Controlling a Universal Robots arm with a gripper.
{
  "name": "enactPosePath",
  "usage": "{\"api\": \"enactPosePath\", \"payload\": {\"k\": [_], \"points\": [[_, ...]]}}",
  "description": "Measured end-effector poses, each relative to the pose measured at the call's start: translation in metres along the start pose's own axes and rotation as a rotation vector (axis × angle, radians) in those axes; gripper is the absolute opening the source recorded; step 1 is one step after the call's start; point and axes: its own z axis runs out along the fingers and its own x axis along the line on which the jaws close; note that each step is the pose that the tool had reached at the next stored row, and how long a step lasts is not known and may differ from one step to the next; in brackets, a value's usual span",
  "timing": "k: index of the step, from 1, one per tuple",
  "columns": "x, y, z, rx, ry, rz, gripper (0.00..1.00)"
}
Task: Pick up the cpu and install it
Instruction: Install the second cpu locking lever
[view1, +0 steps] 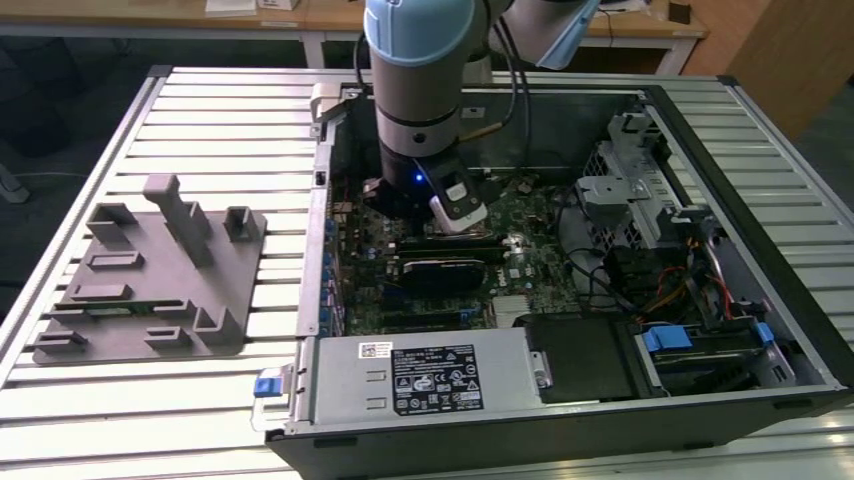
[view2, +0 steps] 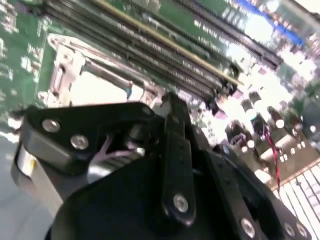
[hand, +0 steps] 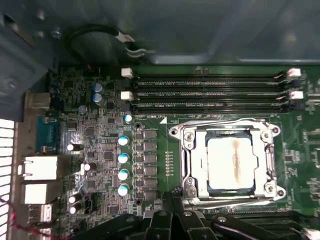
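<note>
The cpu (hand: 233, 162) is a flat silvery square with a faint brown streak. In the first wrist view it lies flat inside the metal socket frame (hand: 187, 160) on the green motherboard (hand: 100, 150). In the second wrist view the socket shows as a bright patch (view2: 95, 90) just past the black gripper body (view2: 170, 165). In the exterior view the gripper (view1: 461, 225) hangs low inside the open computer case, over the board. The gripper's black linkages (hand: 175, 220) lie beside the socket's edge, and nothing shows in its grasp.
Long memory slots (hand: 210, 92) run along one side of the socket. A grey plastic holder block (view1: 147, 280) sits on the slatted table at the exterior view's left. The power supply (view1: 420, 375) and a drive cage (view1: 641, 190) with cables crowd the case.
</note>
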Motion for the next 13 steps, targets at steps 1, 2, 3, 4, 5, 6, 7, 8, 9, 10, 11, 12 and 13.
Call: {"api": "enactPosePath", "payload": {"k": [1,2,3,4,5,6,7,8,9,10,11,12,13], "points": [[-0.0001,0.0004,-0.0028,-0.0001,0.0000,0.000,0.11],[-0.0002,0.0008,-0.0061,0.0001,0.0000,0.000,0.11],[-0.0004,0.0013,-0.0095,0.0000,0.0000,0.000,0.11],[-0.0005,0.0018,-0.0130,0.0000,0.0000,0.000,0.11],[-0.0006,0.0023,-0.0164,0.0001,0.0001,0.000,0.11],[-0.0008,0.0027,-0.0194,-0.0001,0.0000,0.000,0.11],[-0.0009,0.0031,-0.0224,-0.0001,0.0000,0.000,0.11],[-0.0013,0.0033,-0.0241,0.0003,0.0002,0.000,0.11],[-0.0027,0.0035,-0.0242,0.0002,0.0000,0.000,0.11],[-0.0048,0.0035,-0.0241,0.0005,0.0000,0.000,0.11],[-0.0079,0.0035,-0.0240,0.0008,0.0005,0.000,0.11],[-0.0115,0.0036,-0.0239,0.0011,0.0010,0.000,0.11],[-0.0151,0.0036,-0.0238,0.0015,0.0016,0.000,0.11]]}}
